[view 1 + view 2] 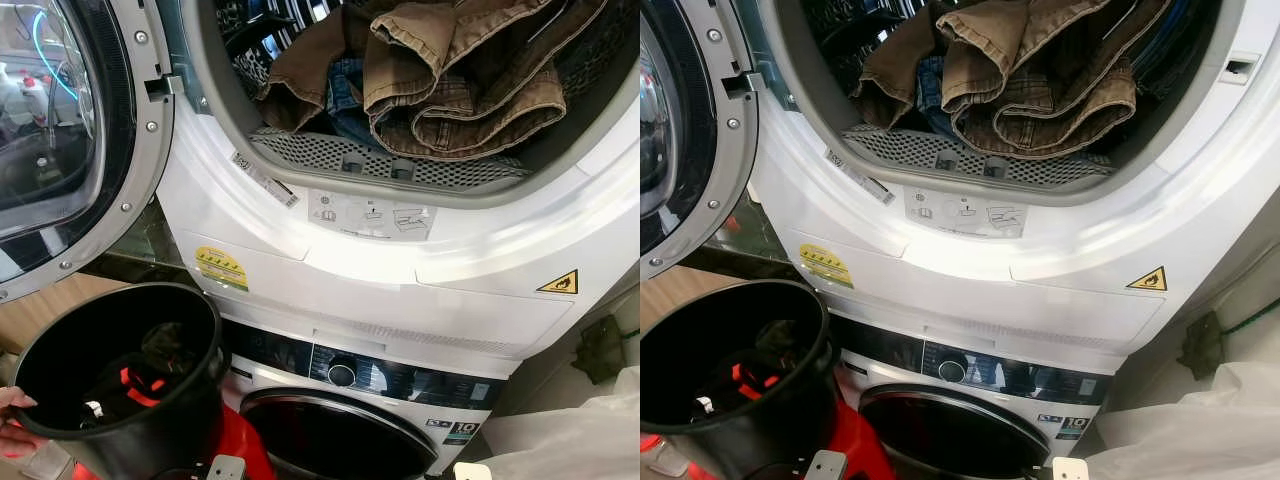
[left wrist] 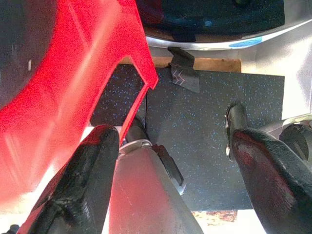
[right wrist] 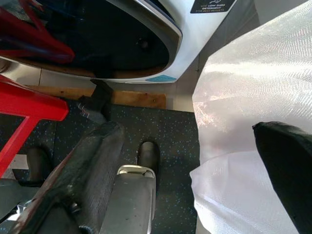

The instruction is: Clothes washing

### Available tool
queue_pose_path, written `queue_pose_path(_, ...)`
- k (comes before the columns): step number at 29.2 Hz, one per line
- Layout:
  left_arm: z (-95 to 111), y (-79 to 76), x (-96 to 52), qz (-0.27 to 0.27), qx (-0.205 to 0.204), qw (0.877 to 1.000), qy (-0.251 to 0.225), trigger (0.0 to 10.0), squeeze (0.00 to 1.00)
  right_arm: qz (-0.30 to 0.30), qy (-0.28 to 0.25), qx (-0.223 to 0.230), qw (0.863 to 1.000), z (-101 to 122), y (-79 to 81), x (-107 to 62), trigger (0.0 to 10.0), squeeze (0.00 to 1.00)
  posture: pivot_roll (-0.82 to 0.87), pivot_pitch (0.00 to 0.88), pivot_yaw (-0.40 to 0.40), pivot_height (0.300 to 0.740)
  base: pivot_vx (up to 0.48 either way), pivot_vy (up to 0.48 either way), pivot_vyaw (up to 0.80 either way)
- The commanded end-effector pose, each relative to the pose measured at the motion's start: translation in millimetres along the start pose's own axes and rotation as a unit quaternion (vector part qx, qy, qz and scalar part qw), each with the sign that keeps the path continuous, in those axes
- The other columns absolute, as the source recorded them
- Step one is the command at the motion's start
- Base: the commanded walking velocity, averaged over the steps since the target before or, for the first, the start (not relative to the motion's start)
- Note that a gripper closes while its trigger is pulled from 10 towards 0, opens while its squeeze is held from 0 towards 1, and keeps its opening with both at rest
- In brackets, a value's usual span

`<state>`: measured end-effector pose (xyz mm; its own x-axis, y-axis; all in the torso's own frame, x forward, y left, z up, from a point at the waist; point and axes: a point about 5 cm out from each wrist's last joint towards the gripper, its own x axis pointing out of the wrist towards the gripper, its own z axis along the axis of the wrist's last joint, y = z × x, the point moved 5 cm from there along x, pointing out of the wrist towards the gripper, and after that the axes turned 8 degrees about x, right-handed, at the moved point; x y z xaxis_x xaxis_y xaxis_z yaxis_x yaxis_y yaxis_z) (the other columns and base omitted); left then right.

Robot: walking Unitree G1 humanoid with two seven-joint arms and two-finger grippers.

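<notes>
The upper machine's drum (image 1: pixel 380 165) stands open with brown trousers (image 1: pixel 450 80) heaped over a blue denim piece (image 1: pixel 345 85). Its round door (image 1: pixel 60 130) is swung out to the left. Below it the lower machine's glass door (image 1: pixel 330 440) is closed under a control knob (image 1: pixel 342 374). A black bucket (image 1: pixel 205 330) sits on a red stool (image 1: pixel 235 445) at lower left, with dark and red items (image 1: pixel 140 380) inside. My left gripper (image 2: pixel 173 139) hangs open beside the stool. My right gripper (image 3: pixel 190 131) hangs open beside a white bag (image 3: pixel 253 87).
A person's hand (image 1: pixel 12 415) touches the bucket's left side. The white plastic bag (image 1: pixel 570 430) lies at lower right of the machines. A dark speckled mat (image 2: pixel 214 126) covers the floor in front, and my foot (image 3: pixel 148 156) stands on it.
</notes>
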<state>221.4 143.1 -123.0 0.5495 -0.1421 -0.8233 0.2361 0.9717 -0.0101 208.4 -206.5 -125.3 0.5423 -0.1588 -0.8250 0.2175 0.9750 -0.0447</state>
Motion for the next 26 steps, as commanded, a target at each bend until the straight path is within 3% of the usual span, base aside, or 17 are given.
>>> queue_pose_path(1,-3.8,-0.1,-0.3,-0.001,0.003,1.0,0.008,10.0,0.0,-0.001,0.004,0.006,1.0,-2.4,0.2,-0.2,10.0,0.0,-0.12,0.02,0.004,0.74,0.0,0.0,0.0)
queue_pose_path(5,1.8,-1.2,0.6,-0.003,0.007,1.0,0.003,10.0,0.0,0.001,-0.001,0.007,1.0,2.7,0.8,0.4,10.0,0.0,-0.12,0.012,-0.013,0.74,0.0,0.0,0.0)
queue_pose_path(8,2.2,2.3,0.5,0.012,-0.024,1.0,-0.001,10.0,0.0,0.001,-0.005,0.006,1.0,4.4,-1.5,0.5,10.0,0.0,-0.1,0.0,-0.021,0.74,0.0,0.0,0.0)
queue_pose_path(12,0.8,2.5,0.2,0.01,-0.018,1.0,0.001,10.0,0.0,0.0,0.001,-0.002,1.0,2.8,-3.0,0.5,10.0,0.0,-0.09,0.0,-0.017,0.74,0.0,0.0,0.0)
queue_pose_path(26,6.6,12.4,-0.4,0.015,-0.008,1.0,-0.002,10.0,0.0,0.024,-0.015,0.027,0.999,14.3,19.2,1.3,10.0,0.0,-0.1,0.0,0.024,0.74,0.0,0.0,0.0)
